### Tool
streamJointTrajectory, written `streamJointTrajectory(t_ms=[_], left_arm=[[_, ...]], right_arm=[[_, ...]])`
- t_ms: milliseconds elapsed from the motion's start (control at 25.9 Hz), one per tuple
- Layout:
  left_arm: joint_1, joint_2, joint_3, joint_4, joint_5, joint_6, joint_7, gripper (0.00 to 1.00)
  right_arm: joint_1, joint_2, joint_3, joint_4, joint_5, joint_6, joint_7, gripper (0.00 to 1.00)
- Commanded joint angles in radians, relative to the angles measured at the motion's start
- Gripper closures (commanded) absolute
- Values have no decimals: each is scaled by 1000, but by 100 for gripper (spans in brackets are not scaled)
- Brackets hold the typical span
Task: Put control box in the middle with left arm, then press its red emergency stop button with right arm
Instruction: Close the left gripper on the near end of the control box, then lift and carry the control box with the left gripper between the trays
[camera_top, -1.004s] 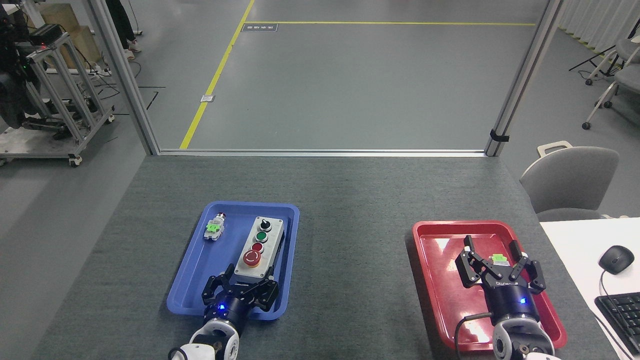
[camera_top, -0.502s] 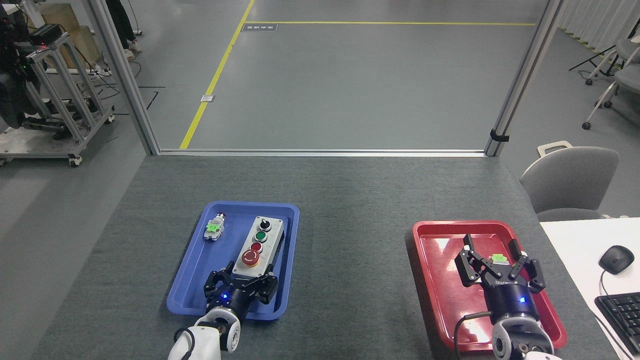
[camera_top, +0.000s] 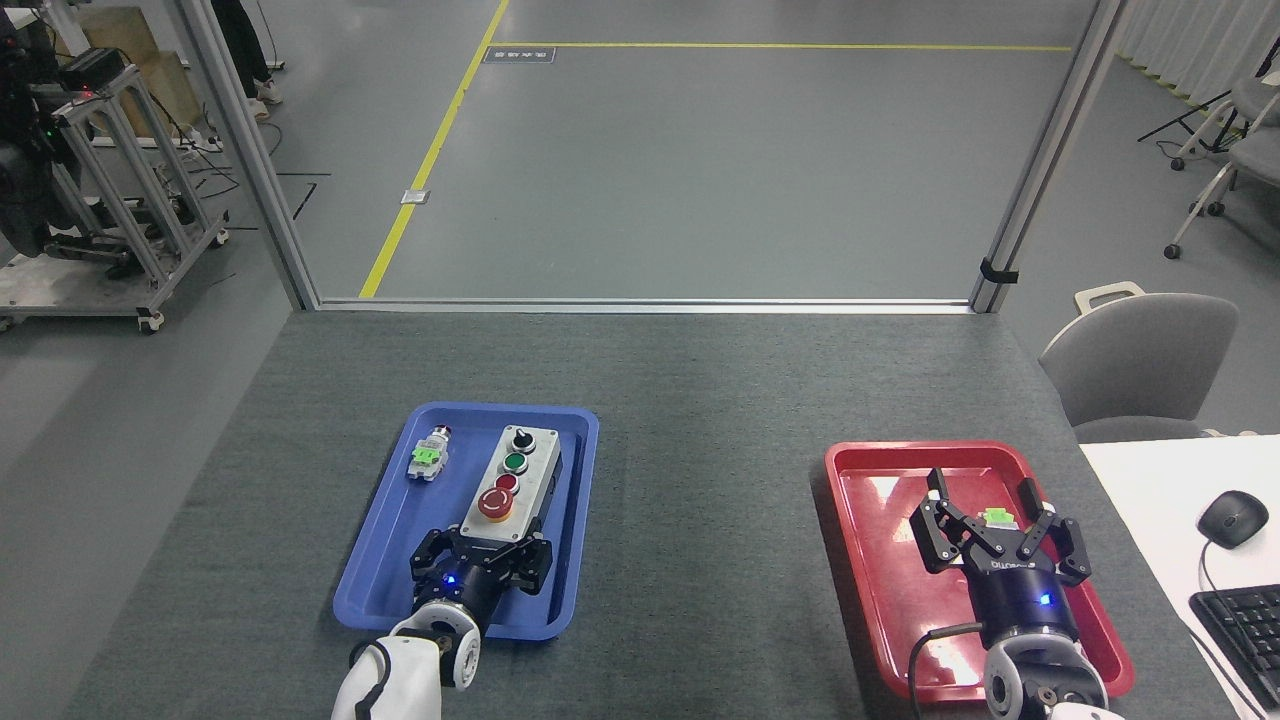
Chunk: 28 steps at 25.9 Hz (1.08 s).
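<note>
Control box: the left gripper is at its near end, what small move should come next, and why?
Probably lift it slightly. The left gripper seems closed on the control box, which is inside the blue tray, whose rim blocks sliding toward the middle.

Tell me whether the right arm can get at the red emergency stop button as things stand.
Probably not yet. The red emergency stop button sits on the control box inside the blue tray, with the left gripper at its near end. The right gripper hangs far off over the red tray.

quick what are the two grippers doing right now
Left gripper: shut on the control box, at its near end.
Right gripper: open, holding nothing, over the red tray.
</note>
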<state>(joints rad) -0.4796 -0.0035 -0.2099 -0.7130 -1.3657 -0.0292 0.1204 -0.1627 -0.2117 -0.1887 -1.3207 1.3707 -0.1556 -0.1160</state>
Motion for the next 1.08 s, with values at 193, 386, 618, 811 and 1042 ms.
streamJointTrajectory(t_ms=[193, 386, 618, 811, 1042], left_arm=[[95, 10, 9, -342, 19, -43, -2, 100], [99, -138, -72, -365, 2, -29, -8, 100], [61, -139, -411, -318, 16, 140, -8, 100], [39, -139, -505, -209, 20, 153, -8, 100], [39, -139, -542, -138, 20, 155, -10, 100]], right_arm=[[-1, -2, 0, 0, -1, 1, -1, 0], [0, -2, 2, 2, 1, 1, -1, 0], [-5, -3, 0, 2, -1, 1, -1, 0], [-6, -6, 0, 2, -1, -1, 1, 0], [-8, -5, 0, 2, 1, 1, -1, 0]])
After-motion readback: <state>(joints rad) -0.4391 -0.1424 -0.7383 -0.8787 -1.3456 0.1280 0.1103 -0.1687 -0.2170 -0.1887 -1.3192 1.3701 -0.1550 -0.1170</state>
